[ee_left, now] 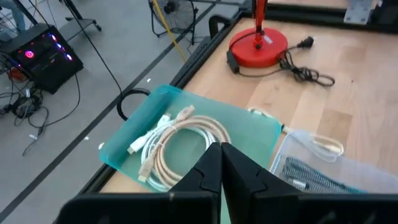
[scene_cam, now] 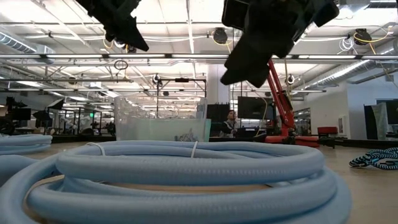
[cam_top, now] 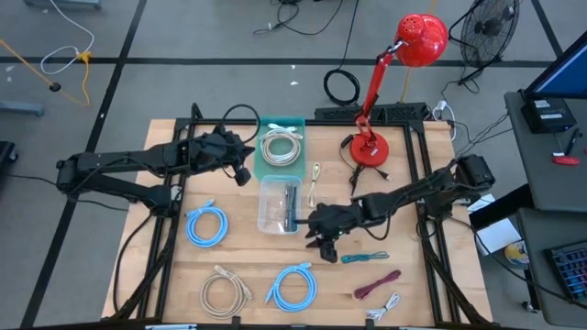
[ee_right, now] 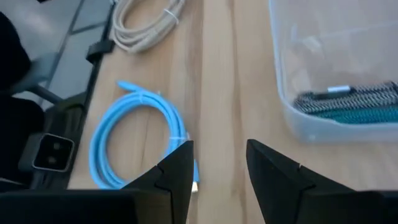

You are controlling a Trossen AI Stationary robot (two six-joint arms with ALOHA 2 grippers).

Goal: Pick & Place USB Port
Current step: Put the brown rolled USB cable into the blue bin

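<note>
A clear plastic container (cam_top: 278, 203) stands mid-table with a black-and-teal braided cable (ee_right: 348, 101) lying in it. A teal tray (cam_top: 282, 145) behind it holds coiled white and beige cables (ee_left: 177, 138). My right gripper (cam_top: 323, 246) hovers open above bare wood just right of and nearer than the container; in its wrist view (ee_right: 219, 149) a blue coil (ee_right: 134, 140) lies beyond the fingers. My left gripper (cam_top: 243, 174) is shut and empty, above the table at the tray's left side (ee_left: 221, 152). A teal braided cable (cam_top: 365, 258) lies loose right of my right gripper.
Loose coils lie along the near side: blue (cam_top: 206, 225), beige (cam_top: 225, 290), blue (cam_top: 293, 286), maroon (cam_top: 378, 284), white (cam_top: 383, 307). A small white cable (cam_top: 315, 183) lies right of the container. A red desk lamp (cam_top: 370, 147) stands at the far right, its cord beside it.
</note>
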